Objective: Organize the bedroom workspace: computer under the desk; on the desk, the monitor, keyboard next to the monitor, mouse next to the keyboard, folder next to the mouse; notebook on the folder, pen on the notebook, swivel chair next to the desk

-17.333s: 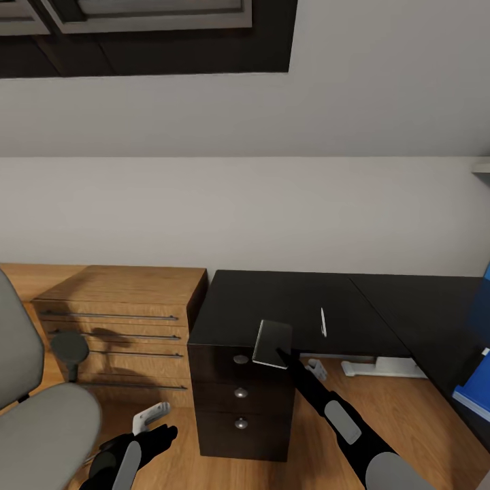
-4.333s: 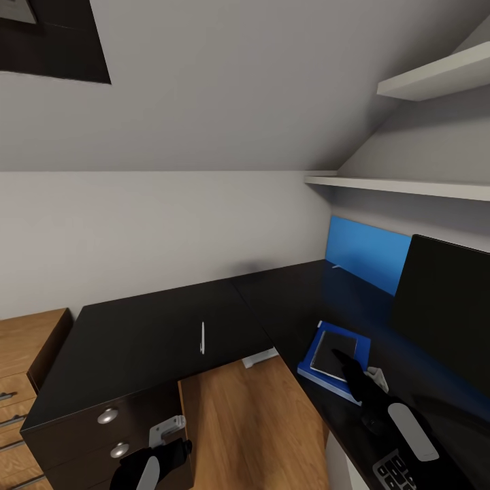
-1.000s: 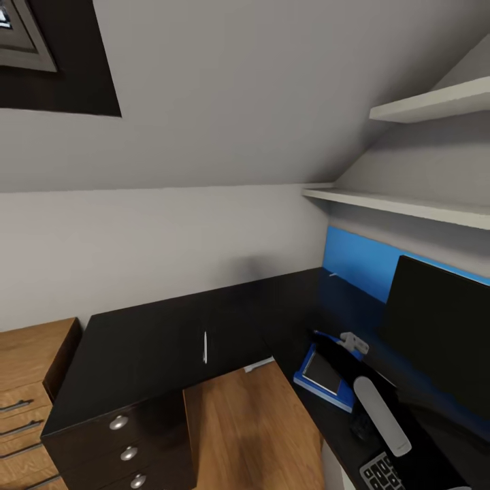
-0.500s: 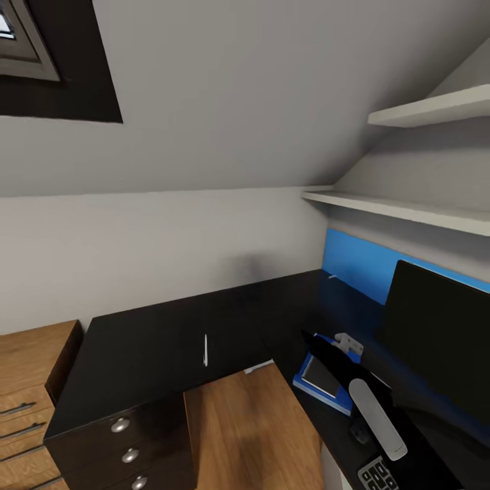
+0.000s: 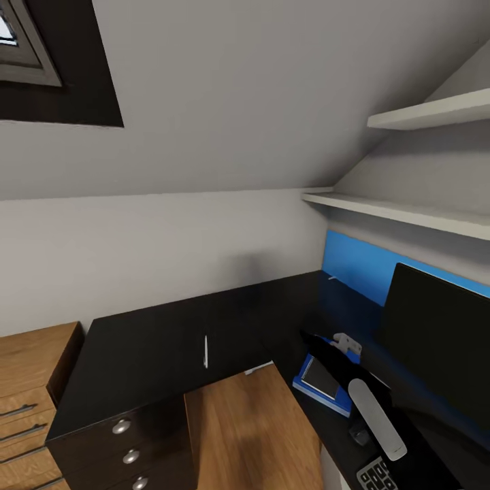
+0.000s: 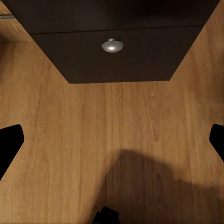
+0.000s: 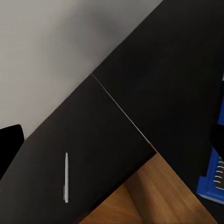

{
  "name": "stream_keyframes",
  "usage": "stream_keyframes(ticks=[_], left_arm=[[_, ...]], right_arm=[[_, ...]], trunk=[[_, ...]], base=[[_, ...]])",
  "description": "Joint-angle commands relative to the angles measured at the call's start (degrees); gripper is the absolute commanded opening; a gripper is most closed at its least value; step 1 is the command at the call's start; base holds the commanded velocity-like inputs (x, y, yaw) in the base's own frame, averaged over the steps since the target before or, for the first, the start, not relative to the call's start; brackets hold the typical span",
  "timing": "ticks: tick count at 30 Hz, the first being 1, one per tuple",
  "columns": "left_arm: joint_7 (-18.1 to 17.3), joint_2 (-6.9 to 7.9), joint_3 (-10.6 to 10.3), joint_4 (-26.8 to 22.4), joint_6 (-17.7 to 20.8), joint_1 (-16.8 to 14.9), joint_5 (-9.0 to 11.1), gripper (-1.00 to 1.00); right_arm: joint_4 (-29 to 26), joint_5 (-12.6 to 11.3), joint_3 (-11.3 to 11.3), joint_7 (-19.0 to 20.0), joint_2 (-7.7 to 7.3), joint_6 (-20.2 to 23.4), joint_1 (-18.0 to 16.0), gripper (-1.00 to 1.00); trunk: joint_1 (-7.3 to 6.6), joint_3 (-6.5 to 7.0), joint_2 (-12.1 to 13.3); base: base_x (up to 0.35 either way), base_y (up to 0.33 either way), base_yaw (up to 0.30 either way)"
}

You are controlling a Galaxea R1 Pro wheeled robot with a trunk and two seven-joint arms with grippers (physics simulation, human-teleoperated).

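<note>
One item remains loose: the pen [image 5: 205, 351], at the frame's lower centre on the counter [image 5: 136, 347], well apart from the notebook [image 5: 320, 376] stacked on the folder [image 5: 307, 389]. Right end effector [image 5: 346, 341] hovers over them, spread wide, empty; fetching the pen looks next.

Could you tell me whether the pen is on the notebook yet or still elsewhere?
Elsewhere: the pen lies flat on the desk, apart from the notebook on the folder.
</note>
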Motion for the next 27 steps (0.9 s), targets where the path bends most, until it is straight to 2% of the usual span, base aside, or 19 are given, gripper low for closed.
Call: stream_keyframes(ticks=[1, 5, 7, 18, 27], left_arm=[[0.20, 0.00, 0.03, 0.03, -0.27, -0.04, 0.32, 1.00], [0.24, -0.02, 0.04, 0.03, -0.30, -0.04, 0.36, 1.00], [0.25, -0.05, 0.05, 0.08, -0.31, -0.04, 0.37, 1.00], [0.21, -0.06, 0.05, 0.20, -0.24, -0.04, 0.37, 1.00], [0.17, -0.04, 0.05, 0.27, -0.22, -0.04, 0.37, 1.00]], right_arm=[[-0.04, -0.55, 0.14, -0.38, -0.03, 0.03, -0.05, 1.00], [-0.07, -0.53, 0.18, -0.33, 0.59, -0.18, -0.05, 1.00], [-0.09, -0.56, 0.20, -0.28, 1.56, -0.16, -0.05, 1.00], [-0.06, -0.48, 0.13, -0.08, 1.65, -0.29, -0.05, 1.00], [0.00, -0.48, 0.11, -0.11, 1.66, -0.34, -0.05, 1.00]], trunk=[[0.01, -0.09, -0.06], [0.01, -0.09, -0.06], [0.01, -0.09, -0.06], [0.01, -0.17, -0.06], [0.01, -0.17, -0.06]], base=[[0.000, 0.000, 0.000], [0.000, 0.000, 0.126], [0.000, 0.000, 0.127], [0.000, 0.000, 0.023], [0.000, 0.000, 0.247]])
